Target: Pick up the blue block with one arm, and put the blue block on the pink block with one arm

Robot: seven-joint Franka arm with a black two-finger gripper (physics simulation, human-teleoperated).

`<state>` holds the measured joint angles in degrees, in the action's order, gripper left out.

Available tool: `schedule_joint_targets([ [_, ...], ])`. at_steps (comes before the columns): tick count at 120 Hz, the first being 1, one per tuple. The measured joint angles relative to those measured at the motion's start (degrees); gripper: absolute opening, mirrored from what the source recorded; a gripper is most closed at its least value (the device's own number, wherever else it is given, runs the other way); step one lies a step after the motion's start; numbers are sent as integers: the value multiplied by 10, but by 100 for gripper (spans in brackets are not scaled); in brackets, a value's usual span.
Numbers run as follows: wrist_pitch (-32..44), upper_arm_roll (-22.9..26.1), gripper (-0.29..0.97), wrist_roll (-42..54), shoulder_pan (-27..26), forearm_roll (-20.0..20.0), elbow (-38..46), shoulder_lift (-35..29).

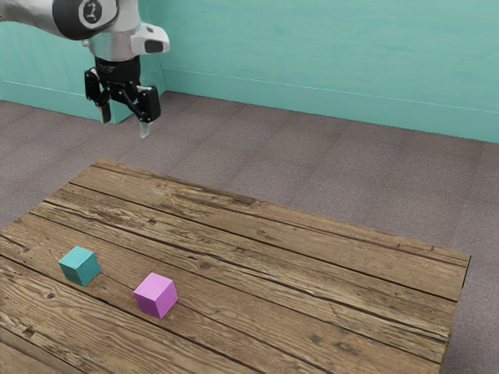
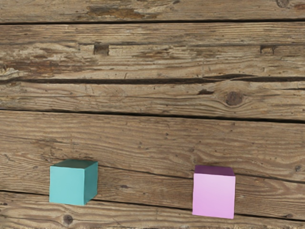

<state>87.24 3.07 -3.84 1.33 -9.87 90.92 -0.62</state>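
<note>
Blue block (image 1: 79, 266), a small teal-blue cube, was the object to be lifted. It rested untouched on the weathered wooden plank table (image 1: 312, 257), near the table's end at the exterior view's left. The black two-finger gripper (image 1: 125, 126) hung high above the table's far corner, well apart from both cubes, with its fingers spread wide and nothing between them. Beneath the hand, the wrist view showed the blue block (image 2: 73, 182) and the pink block (image 2: 214, 192), a small magenta-pink cube. They stood side by side, each flat on one face, with bare wood between them. In the exterior view the pink block (image 1: 155, 295) lay toward the right of the blue block and slightly nearer the camera. The step in hand was judged to be the approach, before any grasp, and no part of the stacking was done. The next move called for carrying the open gripper over the blue block and turning the fingers square to two opposite faces. The gripper would then descend until the fingers straddled the cube, and close only after that. The neighbouring pink block stood far enough away that the descent seemed unlikely to disturb it.
</note>
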Motion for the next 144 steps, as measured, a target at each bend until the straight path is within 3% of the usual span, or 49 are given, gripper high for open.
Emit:
schedule_joint_targets([
  [8, 17, -35, 68, 0, -30, 4, 48, -4],
  [21, 71, -48, 68, 17, -33, 5, 79, 31],
  [43, 161, -52, 68, 86, 34, 70, 84, 93],
  [68, 266, -77, 68, 158, 42, 102, 170, 96],
  [112, 425, -125, 68, 264, 61, 110, 342, 46],
  [144, 471, -164, 68, 320, 65, 109, 351, 67],
])
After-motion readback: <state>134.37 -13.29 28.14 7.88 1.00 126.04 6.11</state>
